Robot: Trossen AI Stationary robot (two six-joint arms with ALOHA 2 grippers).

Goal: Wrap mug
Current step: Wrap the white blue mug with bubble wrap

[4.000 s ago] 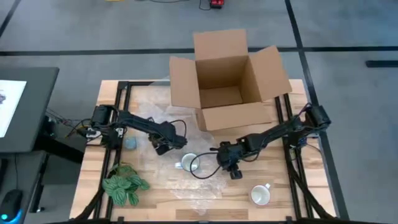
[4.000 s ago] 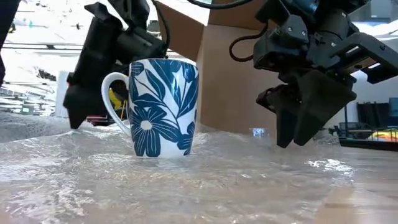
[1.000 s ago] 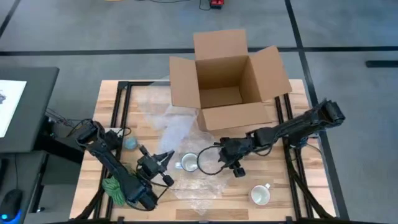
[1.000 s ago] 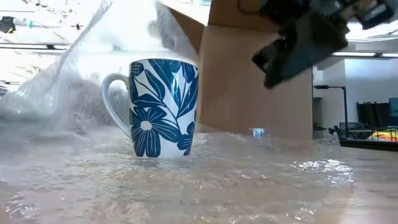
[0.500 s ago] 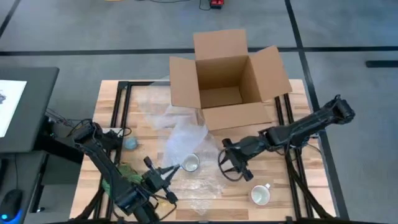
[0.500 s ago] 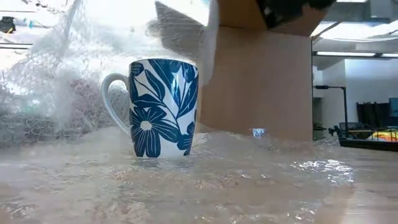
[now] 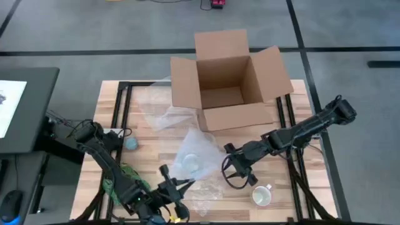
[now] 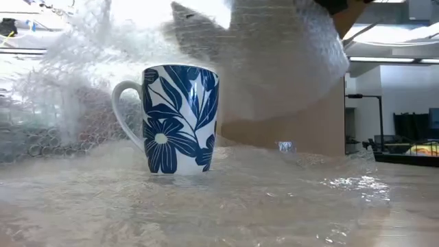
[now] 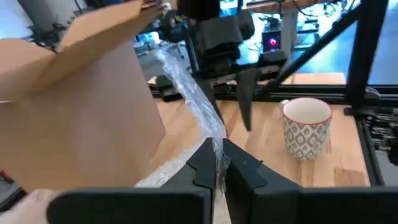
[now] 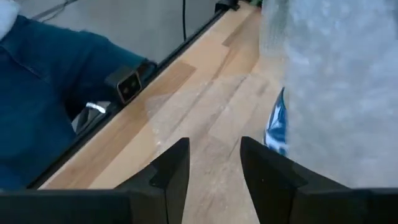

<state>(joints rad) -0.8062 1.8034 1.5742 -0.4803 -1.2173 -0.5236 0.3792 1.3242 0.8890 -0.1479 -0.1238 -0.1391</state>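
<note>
Mug (image 8: pixel 180 119): white with a blue flower pattern, upright on the wrap at the table's middle, handle to the picture's left in the low view; in the high view it shows only dimly through the lifted sheet.
Mug contents: cannot be told.
Wrap (image 7: pixel 190 156): clear bubble sheet spread under the mug, one part lifted and draped over and behind it; a band of it runs to the left gripper.
Left gripper (image 9: pixel 216 163): at the table's front edge, near the mug on its front-left side; fingers pressed together, pinching an edge of the wrap.
Right gripper (image 7: pixel 239 170): just beside the mug on its right, above the sheet; fingers spread, holding nothing, as its wrist view shows.
Mug relative to grippers: between the two, touching neither.
Box (image 7: pixel 229 79): cardboard, flaps open, at the back of the table behind the mug; no contents show inside.
Second mug (image 7: pixel 261 196): pale, patterned, upright at the front right of the table, well clear of the wrap's lifted part; interior looks bare in the left wrist view.
Plant (image 7: pixel 122 177): green leaves at the front left, beside the left arm.
Blue object (image 7: pixel 131 144): small, on the left side of the table.
Table (image 7: pixel 287 187): light wood with a black frame.
</note>
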